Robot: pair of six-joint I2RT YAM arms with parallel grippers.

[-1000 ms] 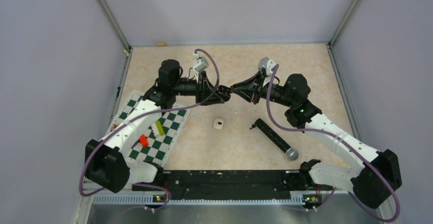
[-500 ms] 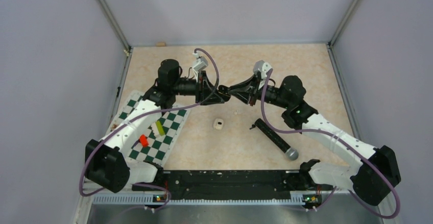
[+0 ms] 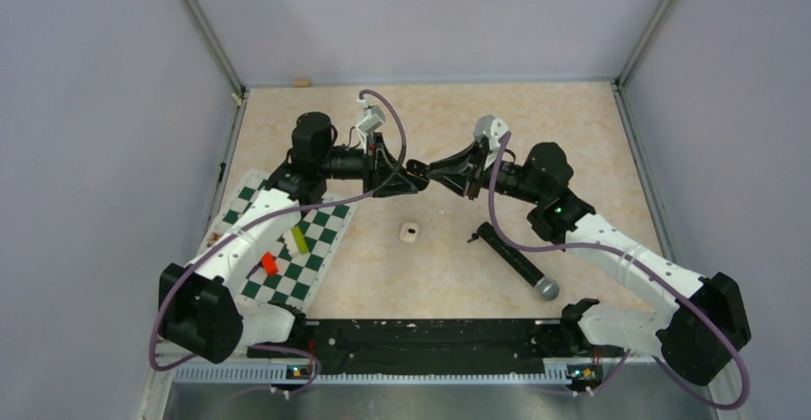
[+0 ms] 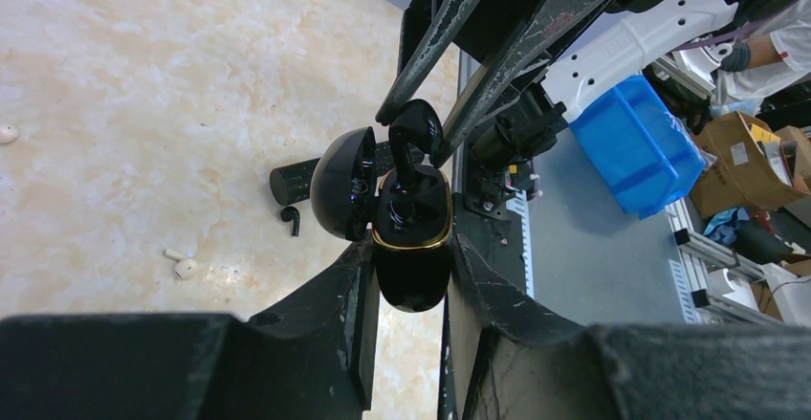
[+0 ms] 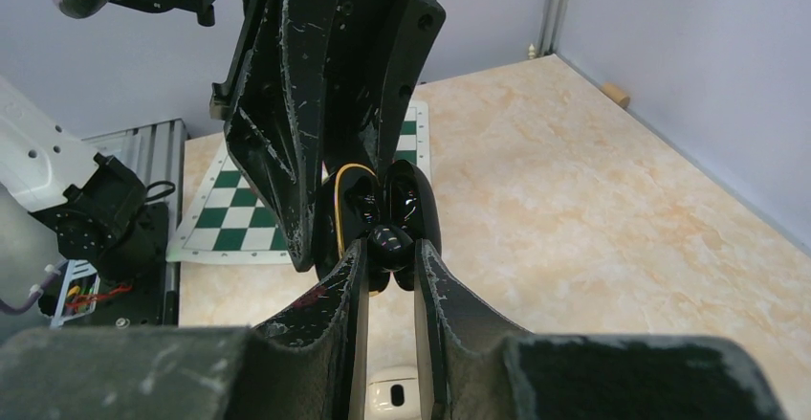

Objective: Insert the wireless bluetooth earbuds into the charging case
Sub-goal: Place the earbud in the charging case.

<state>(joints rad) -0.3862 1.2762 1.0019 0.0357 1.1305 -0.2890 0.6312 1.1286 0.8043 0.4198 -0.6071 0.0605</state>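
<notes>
From above, the charging case (image 3: pixel 418 172) is lost where the two pincers meet. The whitish earbud (image 3: pixel 442 210) on the counter (image 3: pixel 574 123) is a mere speck, its shape too small to read. In the left wrist view the case's lid covers most of the microphone (image 4: pixel 290 179), and the left pincer's (image 4: pixel 411 246) fingers hide the case's sides. In the right wrist view the dark earbud (image 5: pixel 387 238) sits mostly buried between the right pincer's (image 5: pixel 389 253) fingers. A whitish object (image 5: pixel 394 396) is cut off by the bottom edge.

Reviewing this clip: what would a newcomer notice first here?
The two arms meet mid-air above the table: the left gripper clamps an open black charging case with a gold rim, and the right gripper holds a dark earbud between its fingers at the case's mouth. On the table below lie a black microphone and another loose dark earbud.
</notes>
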